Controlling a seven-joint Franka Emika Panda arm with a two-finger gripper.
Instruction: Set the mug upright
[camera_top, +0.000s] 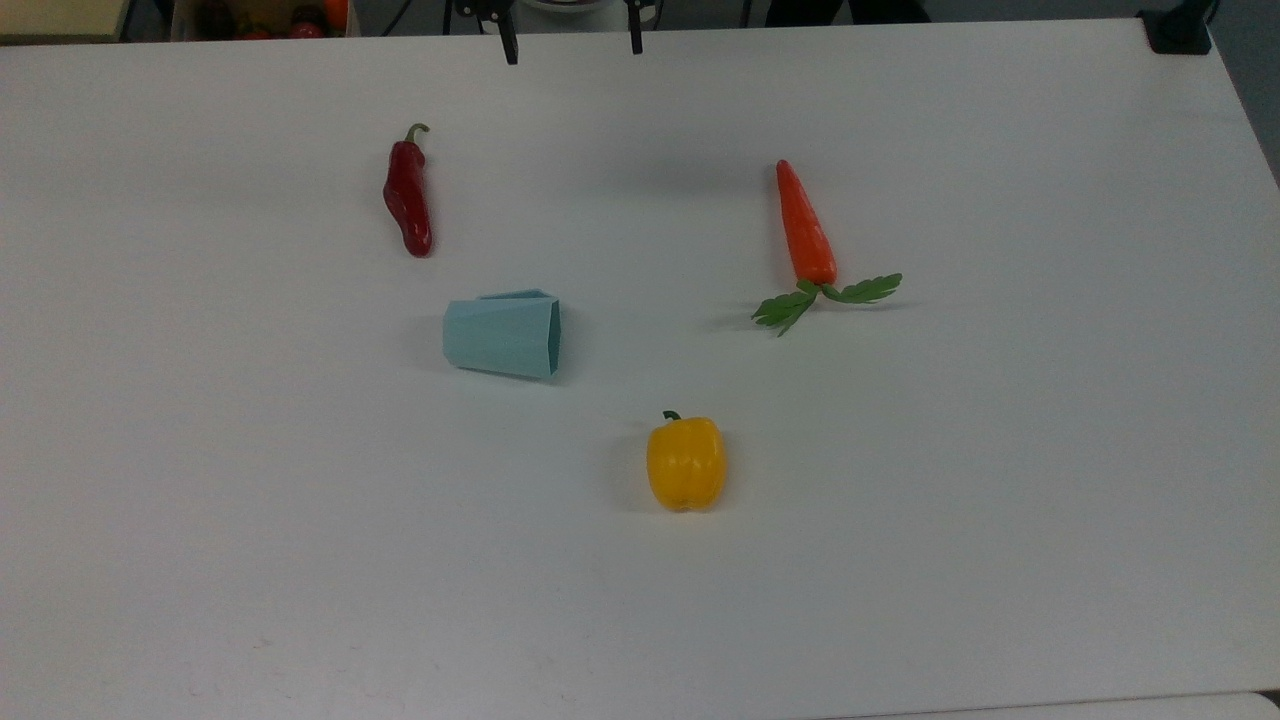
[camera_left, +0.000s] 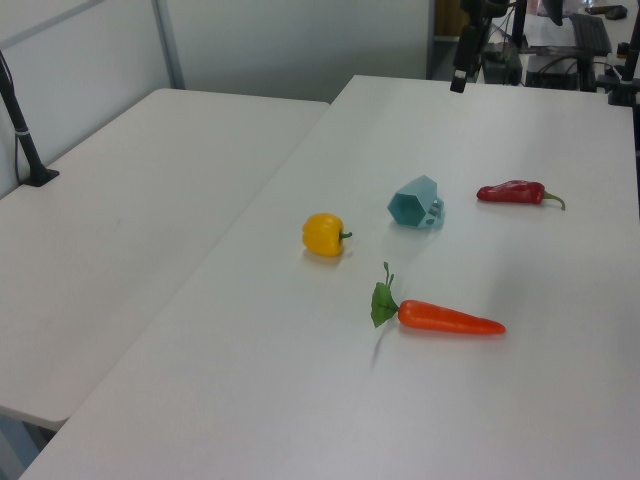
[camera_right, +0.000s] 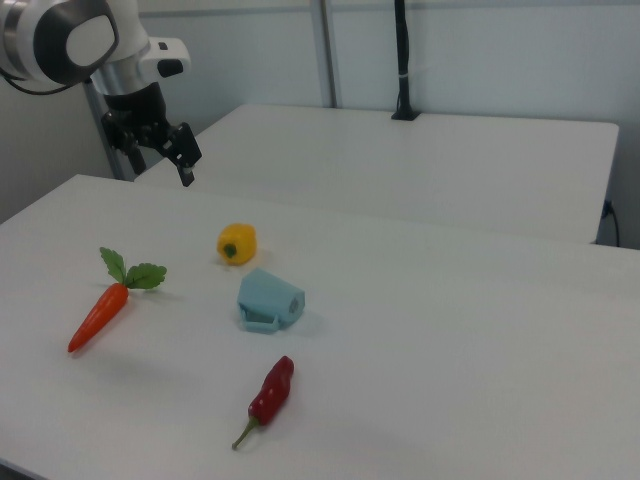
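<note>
- The mug (camera_top: 502, 335) lay on its side on the white table (camera_top: 1000, 500), rim toward the top view's right, between the red chilli (camera_top: 408, 195) and the yellow pepper (camera_top: 686, 463).
- We judged it rigid, light and smooth-faceted; pinching the rim wall looked the surest hold.
- The gripper (camera_top: 572, 45) hung well apart from the mug, above the table's far edge, fingers spread wide and empty.
</note>
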